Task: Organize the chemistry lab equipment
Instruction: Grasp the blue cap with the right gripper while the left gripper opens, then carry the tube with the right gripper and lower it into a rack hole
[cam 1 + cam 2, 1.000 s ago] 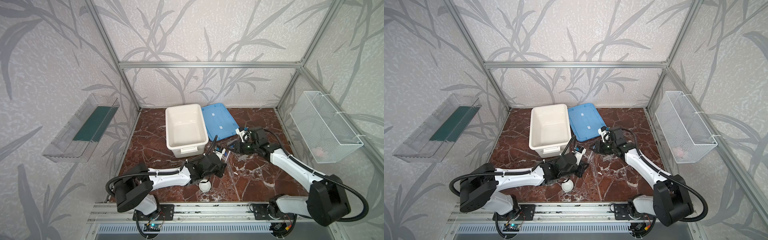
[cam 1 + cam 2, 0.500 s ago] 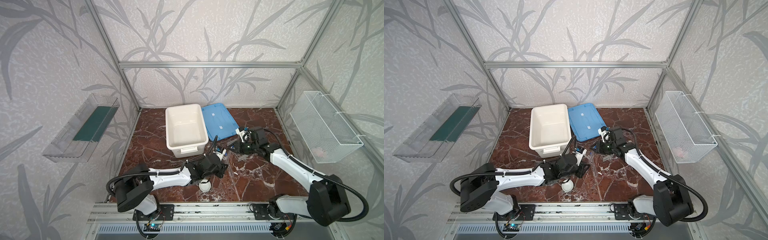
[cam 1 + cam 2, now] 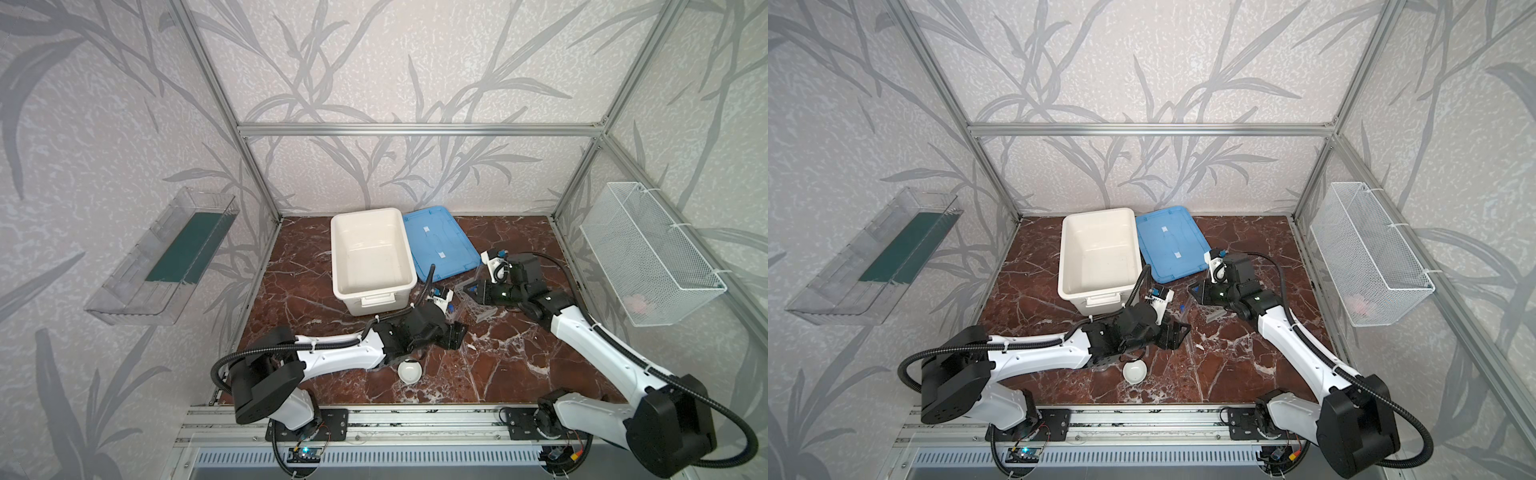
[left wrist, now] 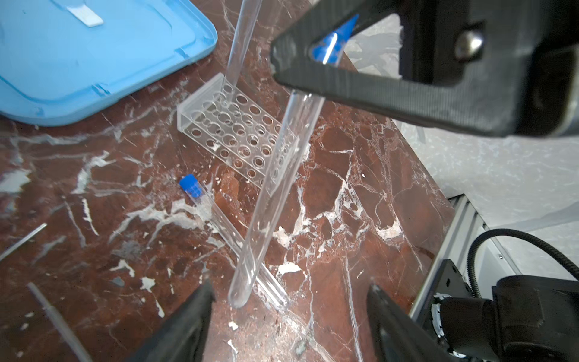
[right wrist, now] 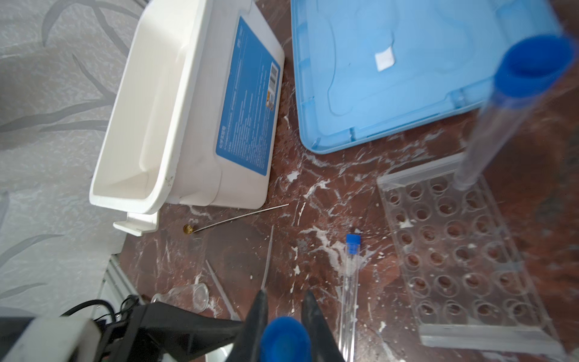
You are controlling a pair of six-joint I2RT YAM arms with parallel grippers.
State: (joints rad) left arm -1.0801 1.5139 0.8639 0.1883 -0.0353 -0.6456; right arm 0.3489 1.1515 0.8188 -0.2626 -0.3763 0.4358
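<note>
Left jaws have spread wide, empty. In both top views: one white tub [image 3: 376, 296], one blue lid [image 3: 436, 243]. Left wrist: right jaws clamp one clear blue-capped test tube [image 4: 272, 200]. Right wrist: second tube [image 5: 488, 131] stands in clear grid-holed rack [image 5: 454, 250]; third tube [image 5: 350, 282] lies beside it on tabletop [image 5: 238, 247].

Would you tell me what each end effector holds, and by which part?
The right end effector grips a test tube at its blue-capped end; the left end effector is open, empty.

Counter [image 3: 519, 374]: red-brown marble, white veining. Tub [image 3: 365, 212] white with blue label [image 5: 247, 103], lid [image 3: 436, 249] light blue. Tube caps [image 5: 353, 243] blue, rack [image 5: 454, 250] clear, walls [image 3: 374, 83] grey leaf print.
</note>
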